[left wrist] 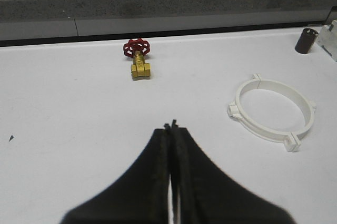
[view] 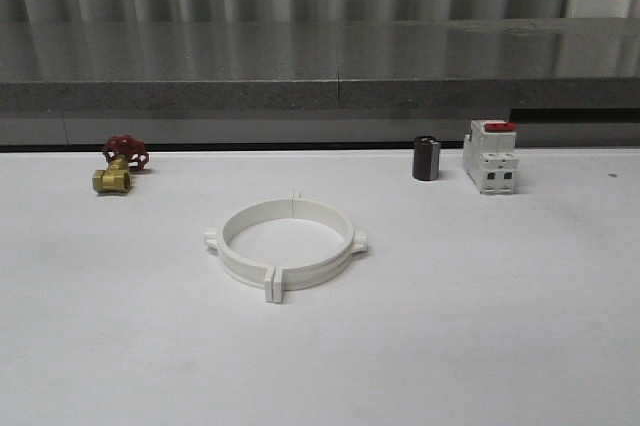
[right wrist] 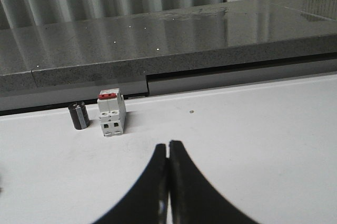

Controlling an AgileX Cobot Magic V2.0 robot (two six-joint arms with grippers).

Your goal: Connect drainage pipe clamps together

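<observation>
The two white drainage pipe clamps (view: 287,243) lie flat in the middle of the table, their end tabs meeting so that they form a ring; the ring of clamps (left wrist: 274,112) shows again in the left wrist view. My left gripper (left wrist: 170,125) is shut with nothing in it, hovering over bare table well to the near left of the ring. My right gripper (right wrist: 168,143) is shut and empty too, above bare table in front of the breaker.
A brass valve with a red handwheel (view: 121,163) sits at the back left. A small dark cylinder (view: 426,158) and a white breaker with a red top (view: 490,157) stand at the back right. A grey ledge (view: 320,76) bounds the table's far edge.
</observation>
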